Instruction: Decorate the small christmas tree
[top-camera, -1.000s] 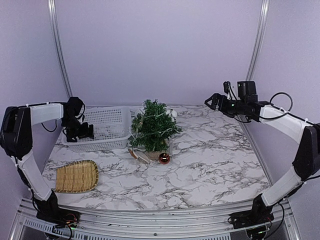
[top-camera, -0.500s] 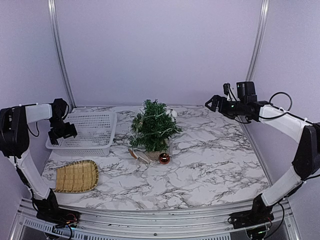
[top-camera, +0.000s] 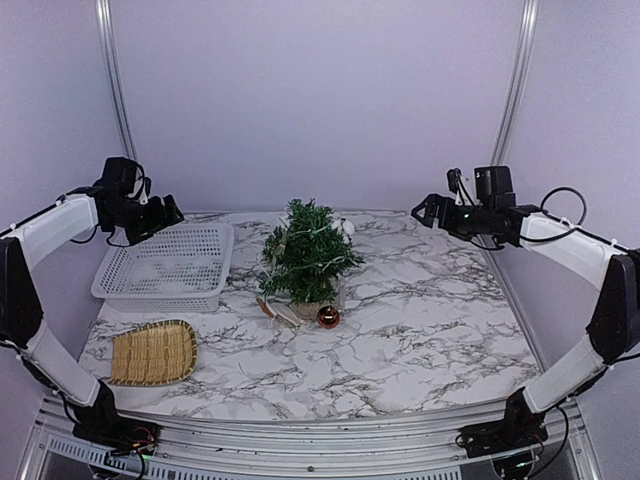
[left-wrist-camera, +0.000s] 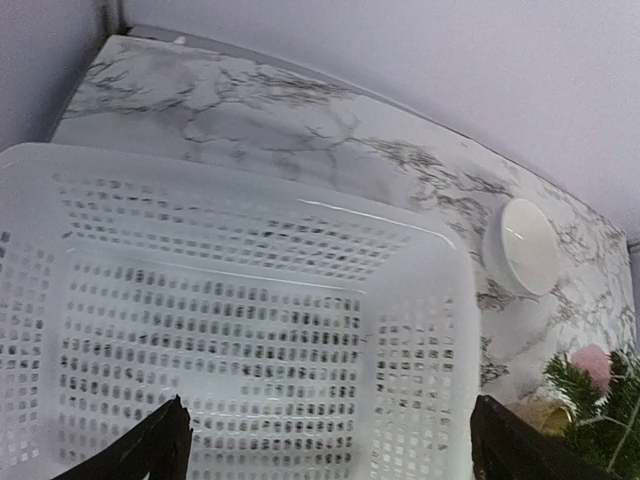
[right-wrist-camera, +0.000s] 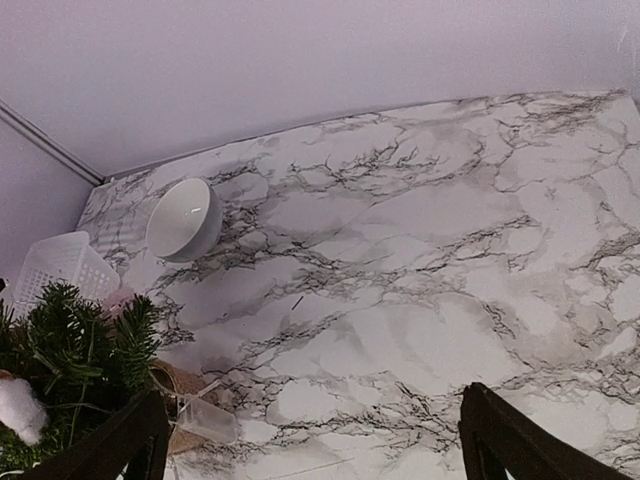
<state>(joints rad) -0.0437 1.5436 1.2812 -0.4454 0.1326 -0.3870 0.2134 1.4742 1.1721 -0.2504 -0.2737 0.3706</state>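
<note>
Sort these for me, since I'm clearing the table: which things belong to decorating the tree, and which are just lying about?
Belong to the job: small christmas tree; red bauble by its pot; brown-and-white pieces beside that, probably ornaments.
Just lying about: white mesh basket; woven tray; white bowl behind the tree.

White mesh basket (top-camera: 165, 265) left rear on marble table (top-camera: 420, 330); woven tray (top-camera: 153, 352) nearer; white bowl (right-wrist-camera: 184, 219) at back.
</note>
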